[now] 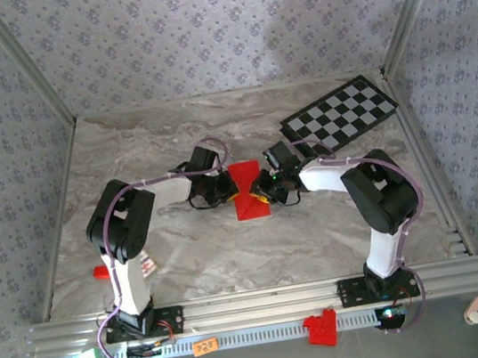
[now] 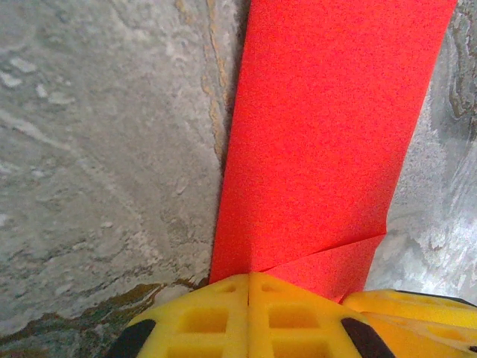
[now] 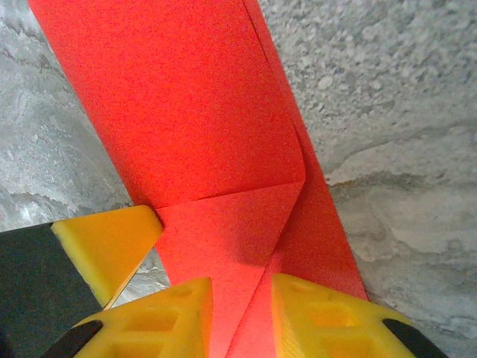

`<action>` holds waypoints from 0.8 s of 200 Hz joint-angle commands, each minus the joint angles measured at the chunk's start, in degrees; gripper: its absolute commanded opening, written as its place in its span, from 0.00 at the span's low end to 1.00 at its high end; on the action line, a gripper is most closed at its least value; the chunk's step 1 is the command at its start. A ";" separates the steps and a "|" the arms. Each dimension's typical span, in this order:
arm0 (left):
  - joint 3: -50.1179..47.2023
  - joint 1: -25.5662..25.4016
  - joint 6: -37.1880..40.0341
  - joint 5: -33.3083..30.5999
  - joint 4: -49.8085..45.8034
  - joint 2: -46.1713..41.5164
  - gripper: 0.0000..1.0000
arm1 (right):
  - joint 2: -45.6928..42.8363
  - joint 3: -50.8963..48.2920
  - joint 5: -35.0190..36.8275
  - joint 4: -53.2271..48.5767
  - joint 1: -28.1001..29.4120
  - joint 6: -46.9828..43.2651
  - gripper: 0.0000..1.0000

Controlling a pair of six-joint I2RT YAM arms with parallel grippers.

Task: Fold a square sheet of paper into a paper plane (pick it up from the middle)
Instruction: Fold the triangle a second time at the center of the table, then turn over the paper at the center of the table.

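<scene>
- One red paper sheet [image 1: 246, 182], folded to a narrow strip with a diagonal flap, lies mid-bench [image 1: 187, 250].
- Two pincers: left pincer [image 2: 250, 277] pressed together at its edge, right pincer [image 3: 240, 287] slightly spread astride it.
- One checkered board [image 1: 339, 116], far-right corner.

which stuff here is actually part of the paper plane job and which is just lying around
Job:
- red paper sheet, partly folded
- left gripper
- right gripper

Lying about:
- checkered board
- red plastic bracket on the front rail
- small red piece by the left arm
</scene>
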 commanded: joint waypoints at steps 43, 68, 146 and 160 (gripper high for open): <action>-2.13 0.15 -1.17 -1.12 -1.91 0.84 0.07 | 1.89 2.23 -1.14 0.10 0.52 1.10 0.27; -2.49 0.15 -1.28 -1.34 -1.82 0.64 0.07 | 1.22 1.84 0.86 -1.88 0.60 1.19 0.30; -2.90 0.13 -1.54 -1.29 -1.47 0.55 0.07 | 0.93 1.17 1.10 -1.52 0.60 1.31 0.29; -2.84 0.16 -1.54 -1.21 -1.51 0.49 0.07 | 1.60 1.36 0.23 -0.55 0.78 1.68 0.28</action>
